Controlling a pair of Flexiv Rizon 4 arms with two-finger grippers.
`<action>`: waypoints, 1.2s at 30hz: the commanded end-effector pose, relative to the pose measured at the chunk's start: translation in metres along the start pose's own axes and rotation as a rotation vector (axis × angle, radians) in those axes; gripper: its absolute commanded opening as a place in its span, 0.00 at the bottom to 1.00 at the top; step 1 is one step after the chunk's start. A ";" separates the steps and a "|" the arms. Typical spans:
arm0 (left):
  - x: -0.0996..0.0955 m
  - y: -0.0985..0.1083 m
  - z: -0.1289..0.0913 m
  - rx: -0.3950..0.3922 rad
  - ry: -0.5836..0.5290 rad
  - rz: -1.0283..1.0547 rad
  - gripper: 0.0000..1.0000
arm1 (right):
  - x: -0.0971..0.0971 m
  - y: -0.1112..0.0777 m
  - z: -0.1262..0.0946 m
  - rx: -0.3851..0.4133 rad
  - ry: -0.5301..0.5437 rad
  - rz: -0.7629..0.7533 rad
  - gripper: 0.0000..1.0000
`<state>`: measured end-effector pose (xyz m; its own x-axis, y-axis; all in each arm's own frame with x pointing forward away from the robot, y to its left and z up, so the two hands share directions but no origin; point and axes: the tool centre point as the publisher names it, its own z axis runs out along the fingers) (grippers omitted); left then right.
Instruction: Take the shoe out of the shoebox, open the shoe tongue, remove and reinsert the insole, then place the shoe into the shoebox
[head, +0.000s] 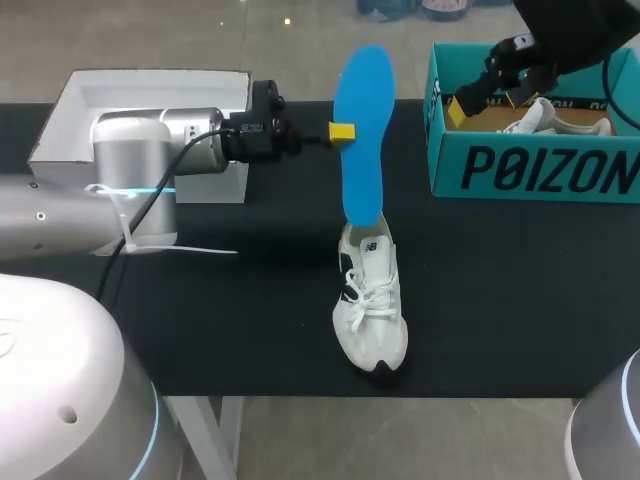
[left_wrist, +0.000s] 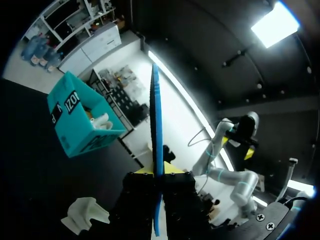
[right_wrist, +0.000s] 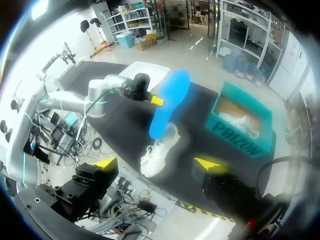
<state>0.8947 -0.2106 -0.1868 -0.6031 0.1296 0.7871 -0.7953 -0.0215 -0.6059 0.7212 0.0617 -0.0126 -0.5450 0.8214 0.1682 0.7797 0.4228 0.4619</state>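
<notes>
A white sneaker (head: 370, 310) stands on the black table (head: 220, 310), toe toward the front edge. My left gripper (head: 340, 131) is shut on the edge of a blue insole (head: 362, 130) and holds it upright, its lower end at the sneaker's heel opening. In the left wrist view the insole (left_wrist: 156, 150) runs edge-on between the yellow tips of the left gripper (left_wrist: 159, 170), with the sneaker (left_wrist: 85, 215) below. My right gripper (head: 487, 103) hangs open high over the teal shoebox (head: 530, 170). From the right gripper (right_wrist: 157, 162), the sneaker (right_wrist: 157, 152) and insole (right_wrist: 169, 102) lie far below.
A second white shoe (head: 545, 120) lies inside the teal shoebox at the back right. The white box lid (head: 150, 100) sits at the back left, behind my left arm. Bare black table surrounds the sneaker on both sides.
</notes>
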 end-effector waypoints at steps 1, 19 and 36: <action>0.001 0.000 0.000 -0.002 -0.004 -0.001 0.00 | 0.001 0.004 0.001 0.008 0.000 0.001 1.00; 0.004 0.001 0.003 -0.040 0.056 0.090 0.00 | 0.001 0.004 0.001 0.008 0.000 0.001 1.00; 0.031 0.021 0.001 -0.130 -0.046 0.643 0.00 | 0.001 0.004 0.001 0.008 0.000 0.001 1.00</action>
<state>0.8689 -0.2115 -0.1801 -0.9253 0.1520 0.3476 -0.3426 0.0585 -0.9376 0.7213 0.0620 -0.0120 -0.5448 0.8216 0.1677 0.7802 0.4234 0.4604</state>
